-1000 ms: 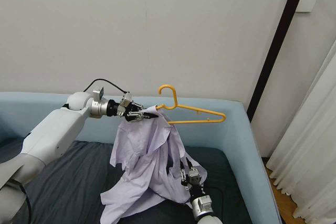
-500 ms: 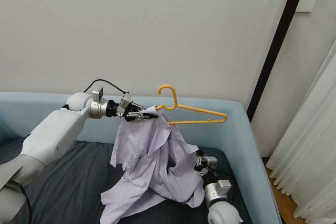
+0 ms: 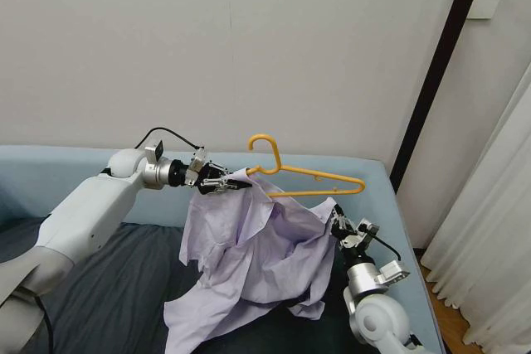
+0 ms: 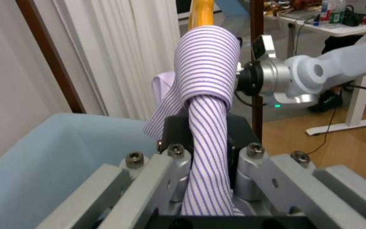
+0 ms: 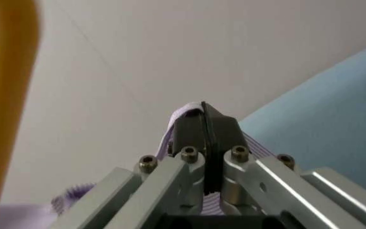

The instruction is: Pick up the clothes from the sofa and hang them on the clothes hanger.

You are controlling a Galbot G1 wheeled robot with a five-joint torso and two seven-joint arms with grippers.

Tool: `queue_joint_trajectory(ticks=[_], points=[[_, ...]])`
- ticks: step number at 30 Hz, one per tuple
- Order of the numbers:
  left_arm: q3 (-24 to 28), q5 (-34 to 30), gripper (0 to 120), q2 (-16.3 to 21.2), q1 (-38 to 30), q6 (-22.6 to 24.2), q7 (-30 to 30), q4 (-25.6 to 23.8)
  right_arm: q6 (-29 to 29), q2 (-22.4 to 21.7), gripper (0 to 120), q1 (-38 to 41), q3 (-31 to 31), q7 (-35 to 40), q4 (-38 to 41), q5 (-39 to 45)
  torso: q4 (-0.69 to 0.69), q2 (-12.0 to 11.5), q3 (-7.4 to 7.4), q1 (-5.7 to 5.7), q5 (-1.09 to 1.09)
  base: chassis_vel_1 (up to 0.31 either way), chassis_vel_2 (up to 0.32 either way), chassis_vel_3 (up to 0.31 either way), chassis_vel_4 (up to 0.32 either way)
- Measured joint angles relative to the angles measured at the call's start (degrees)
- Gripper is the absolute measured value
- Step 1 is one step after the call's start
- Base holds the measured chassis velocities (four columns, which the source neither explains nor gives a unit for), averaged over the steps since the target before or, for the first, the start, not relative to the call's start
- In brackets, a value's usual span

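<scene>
A plain pale wall (image 3: 249, 39) filled twelve o'clock, a dark post (image 3: 433, 80) rose at two, white curtains (image 3: 498, 246) hung at four, and a pale-blue sofa (image 3: 50, 167) spanned six.

The left end effector (image 4: 207, 132) is clamped on a twisted band of the purple-and-white striped shirt (image 4: 205, 71), its dark pads (image 4: 171, 130) pressing the cloth from both sides. From the grip the fabric runs away from the camera and wraps over the yellow hanger (image 4: 201, 12), with a loose fold hanging beside it. Just beyond the wrapped cloth is the silver and white wrist of the right arm (image 4: 297, 78), a small green light glowing on it. The pale blue sofa (image 4: 55, 162) edge lies beneath, with white curtains (image 4: 126, 52), a dark post (image 4: 255, 33), wooden floor (image 4: 323, 143) and a cluttered bench (image 4: 339, 24) behind.
</scene>
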Motion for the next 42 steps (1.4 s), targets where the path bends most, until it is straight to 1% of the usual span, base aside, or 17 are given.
queue_joint_trajectory(ticks=[6, 12, 18, 22, 25, 26, 28, 29, 33, 35, 38, 39, 40, 42], points=[[0.19, -1.12, 7, 0.02, -0.14, -0.61, 1.26, 0.75, -0.87, -0.59, 0, 1.25, 3.23, 1.1, 1.51, 4.32, 0.0, 0.0, 0.0, 0.0, -0.01, 0.0, 0.0, 0.0, 0.0], [0.8, -1.7, 7, 0.63, -0.13, -1.02, 1.39, -0.21, -2.1, -2.01, 0, 3.84, 7.2, 1.67, 1.97, 8.46, 0.0, 0.0, 0.0, 0.0, -0.01, 0.0, 0.0, 0.0, 0.0], [0.6, -0.88, 7, 0.21, -0.32, -1.82, 0.19, -0.19, -2.71, -2.85, 0, 3.64, 8.52, -0.87, 3.2, 8.5, 0.0, 0.0, 0.0, 0.0, -0.01, 0.0, 0.0, 0.0, 0.0], [0.53, -1.01, 7, 0.1, -0.9, -3.28, -2.01, 0.59, -3.1, -4.0, 0, 2.71, 12.28, -4.21, 4.02, 5.4, -0.01, 0.0, 0.0, 0.0, 0.0, 0.0, 0.0, 0.0, 0.0], [0.53, -1.02, 7, 0.02, -1.09, -3.52, -2.34, 0.91, -3.13, -4.47, 0, 2.59, 12.73, -4.86, 4.31, 4.66, 0.0, 0.0, 0.0, 0.0, -0.01, 0.0, 0.0, 0.0, 0.0], [0.53, -1.01, 7, -0.12, -1.35, -3.93, -2.82, 1.43, -3.14, -5.17, 0, 2.29, 13.31, -5.73, 4.95, 3.46, 0.0, 0.0, 0.0, 0.0, -0.01, 0.0, 0.0, 0.0, 0.0], [0.66, -0.27, 7, -0.73, -2.09, -4.67, -3.78, 2.41, -3.25, -6.55, 0, 1.29, 14.53, -8.07, 6.33, -2.74, 0.0, 0.0, 0.0, 0.0, -0.01, 0.0, 0.0, 0.0, 0.0], [0.66, -0.27, 7, -0.73, -2.09, -4.67, -3.78, 2.41, -3.25, -6.55, 0, 1.29, 14.53, -8.07, 6.33, -2.74, 0.0, 0.0, 0.0, 0.0, -0.01, 0.0, 0.0, 0.0, 0.0], [1.3, 0.97, 7, -1.26, -3.06, -4.7, -3.49, 2.84, -3.07, -8.34, 0, 1.19, 14.81, -9.81, 6.48, -8.99, 0.0, 0.0, 0.0, 0.0, 0.0, 0.0, 0.0, 0.0, 0.0], [1.34, 1.39, 7, -1.41, -3.23, -4.75, -3.3, 3.01, -3.01, -8.7, 0, 1.27, 14.84, -9.94, 6.53, -9.79, 0.0, 0.0, 0.0, 0.0, 0.0, 0.0, 0.0, 0.0, 0.0], [1.42, 3.78, 7, -1.86, -3.73, -4.84, -1.97, 3.57, -2.84, -10.16, 0, 1.95, 14.85, -9.82, 6.83, -11.63, 0.0, 0.0, 0.0, 0.0, 0.0, 0.0, 0.0, 0.0, 0.0], [1.44, 5.32, 7, -2.03, -3.93, -5.04, -1.28, 3.85, -2.86, -10.66, 0, 2.31, 14.72, -9.33, 7.08, -11.74, 0.0, 0.0, 0.0, 0.0, -0.01, 0.0, 0.0, 0.0, 0.0], [1.44, 5.32, 7, -2.03, -3.93, -5.04, -1.28, 3.85, -2.86, -10.66, 0, 2.31, 14.72, -9.33, 7.08, -11.74, 0.0, 0.0, 0.0, 0.0, -0.01, 0.0, 0.0, 0.0, 0.0], [1.47, 7.37, 7, -2.43, -4.38, -5.54, -0.9, 4.44, -3.03, -11.29, 0, 2.76, 14.56, -8.63, 7.95, -11.07, 0.01, 0.0, 0.0, 0.0, -0.01, 0.0, 0.0, 0.0, 0.0]])
